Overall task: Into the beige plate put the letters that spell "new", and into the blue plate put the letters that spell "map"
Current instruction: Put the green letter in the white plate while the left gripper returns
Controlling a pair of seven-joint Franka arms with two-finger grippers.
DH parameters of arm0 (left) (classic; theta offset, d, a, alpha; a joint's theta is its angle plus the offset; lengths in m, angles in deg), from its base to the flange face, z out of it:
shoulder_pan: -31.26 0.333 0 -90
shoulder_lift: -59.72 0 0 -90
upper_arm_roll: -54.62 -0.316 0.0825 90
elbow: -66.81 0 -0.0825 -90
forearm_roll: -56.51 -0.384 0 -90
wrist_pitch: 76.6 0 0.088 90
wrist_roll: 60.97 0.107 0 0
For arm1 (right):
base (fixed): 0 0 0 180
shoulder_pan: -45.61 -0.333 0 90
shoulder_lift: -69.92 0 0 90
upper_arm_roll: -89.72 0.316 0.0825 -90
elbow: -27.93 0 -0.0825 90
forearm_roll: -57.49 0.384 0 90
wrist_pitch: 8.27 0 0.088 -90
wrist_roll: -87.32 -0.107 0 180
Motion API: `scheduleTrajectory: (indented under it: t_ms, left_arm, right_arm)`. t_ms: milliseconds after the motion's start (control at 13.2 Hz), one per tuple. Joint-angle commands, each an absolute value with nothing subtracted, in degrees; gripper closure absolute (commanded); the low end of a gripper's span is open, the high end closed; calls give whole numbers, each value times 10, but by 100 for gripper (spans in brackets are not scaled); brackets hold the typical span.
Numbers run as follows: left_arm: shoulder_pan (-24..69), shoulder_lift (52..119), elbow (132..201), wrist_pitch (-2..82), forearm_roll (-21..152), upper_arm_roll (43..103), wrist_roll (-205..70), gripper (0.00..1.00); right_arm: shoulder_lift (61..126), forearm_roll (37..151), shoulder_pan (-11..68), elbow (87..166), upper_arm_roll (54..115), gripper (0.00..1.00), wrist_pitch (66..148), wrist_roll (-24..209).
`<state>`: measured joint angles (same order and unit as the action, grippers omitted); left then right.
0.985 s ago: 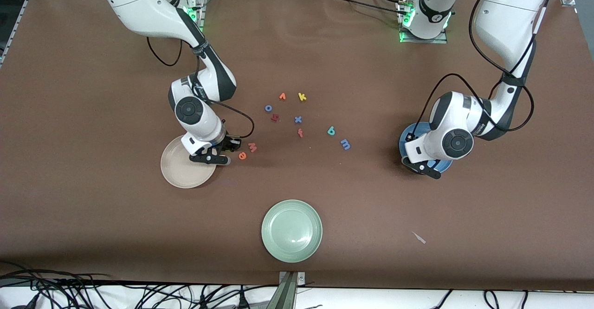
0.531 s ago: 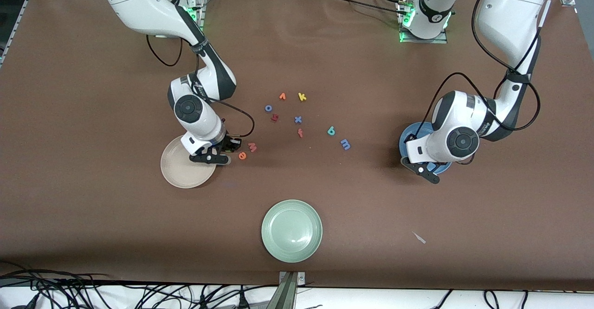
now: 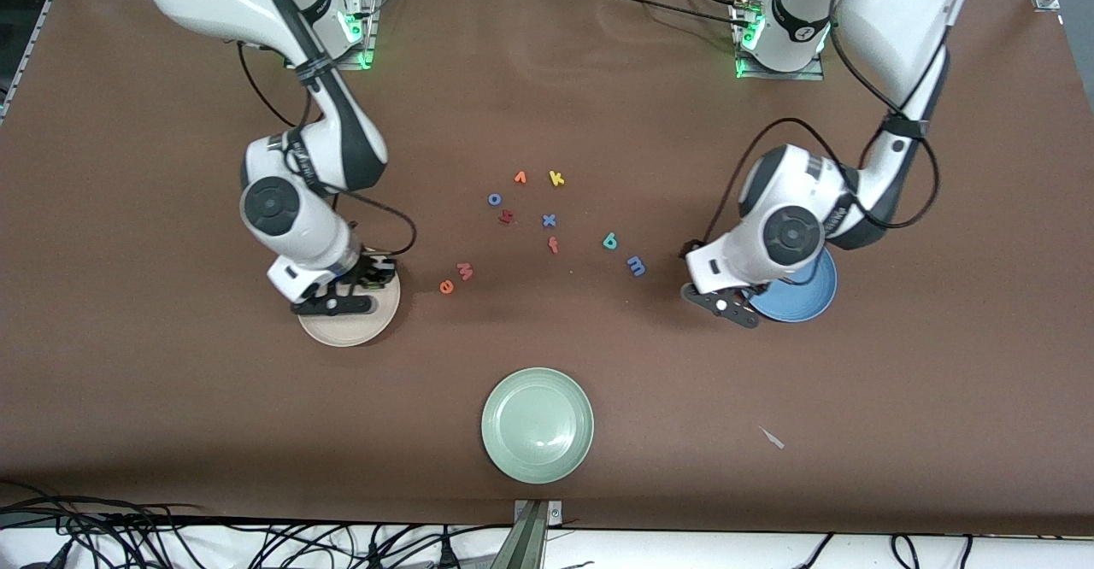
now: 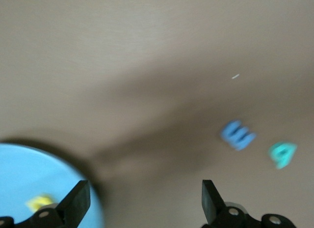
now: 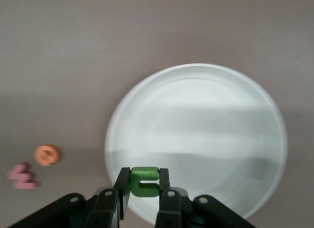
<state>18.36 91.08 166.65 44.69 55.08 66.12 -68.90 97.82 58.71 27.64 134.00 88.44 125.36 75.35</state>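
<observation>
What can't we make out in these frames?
- Front view: yellow a in the blue plate, covered by the left arm.
- Front view: green n in the right pincer, covered by the wrist.
- Left wrist view: blue m and teal p, motion-blurred.

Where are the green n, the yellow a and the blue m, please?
green n (image 5: 144, 181), right wrist view, its middle between the fingers.
yellow a (image 4: 39, 202), left wrist view, its middle, in the blue plate.
blue m (image 3: 637, 266), front view, its middle.
</observation>
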Motion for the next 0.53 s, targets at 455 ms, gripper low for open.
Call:
scheduleTrajectory:
  t_ms: [455]
  left_arm:
    - [109, 996, 1632, 542, 611, 656, -1116, 0]
  right_arm:
    - [1011, 595, 244, 1340, 902, 54, 1293, 659]
